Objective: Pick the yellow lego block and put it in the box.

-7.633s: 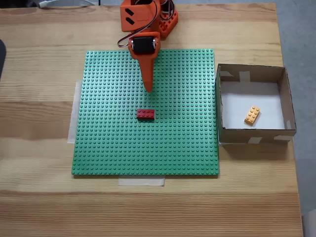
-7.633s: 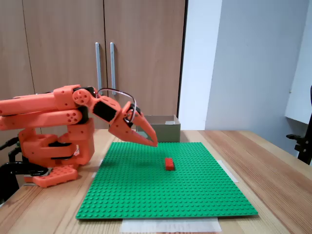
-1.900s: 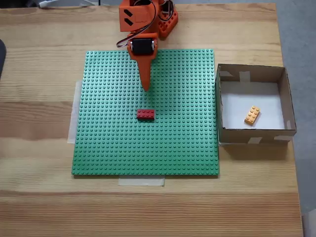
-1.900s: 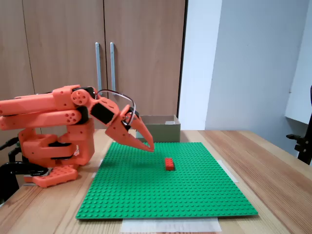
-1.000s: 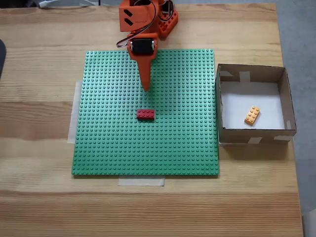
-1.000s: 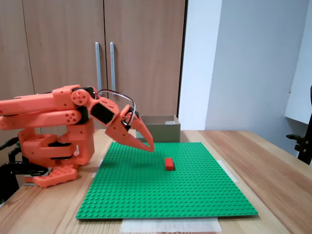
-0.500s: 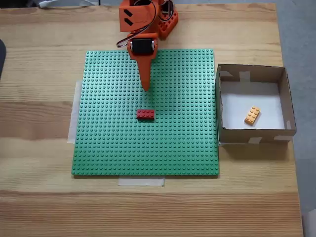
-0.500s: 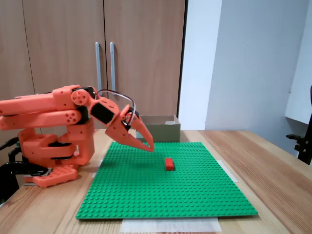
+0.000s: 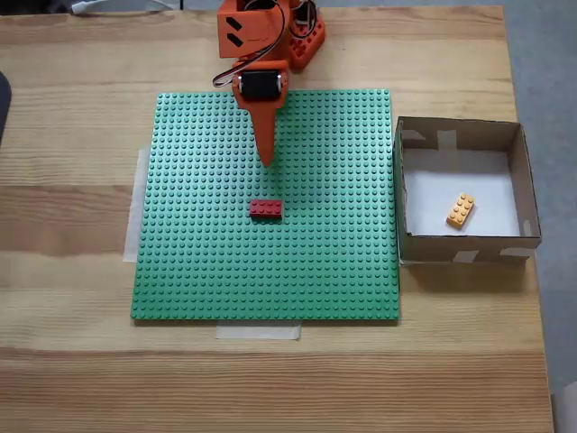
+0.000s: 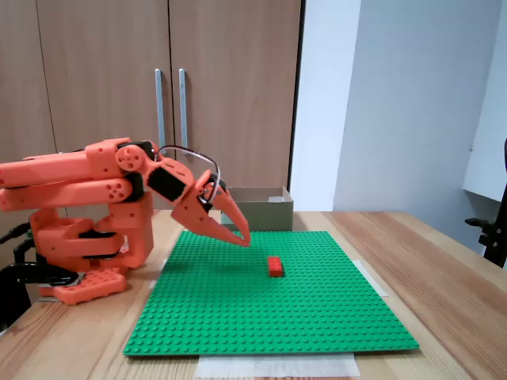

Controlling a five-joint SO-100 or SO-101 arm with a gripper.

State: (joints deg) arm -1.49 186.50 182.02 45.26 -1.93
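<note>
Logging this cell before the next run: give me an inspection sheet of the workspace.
Surface: wooden table with a taped-down green baseplate.
Job's things: yellow lego block lies inside the box.
Clutter: red brick on the baseplate.
Grippers: gripper shut, empty, raised above the baseplate.
Cables: wires loop over the wrist.
Surroundings: cabinet doors, white wall.

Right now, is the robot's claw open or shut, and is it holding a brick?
Gripper: shut, holding nothing. The yellow brick lies in the box; the red brick sits on the green plate.
</note>
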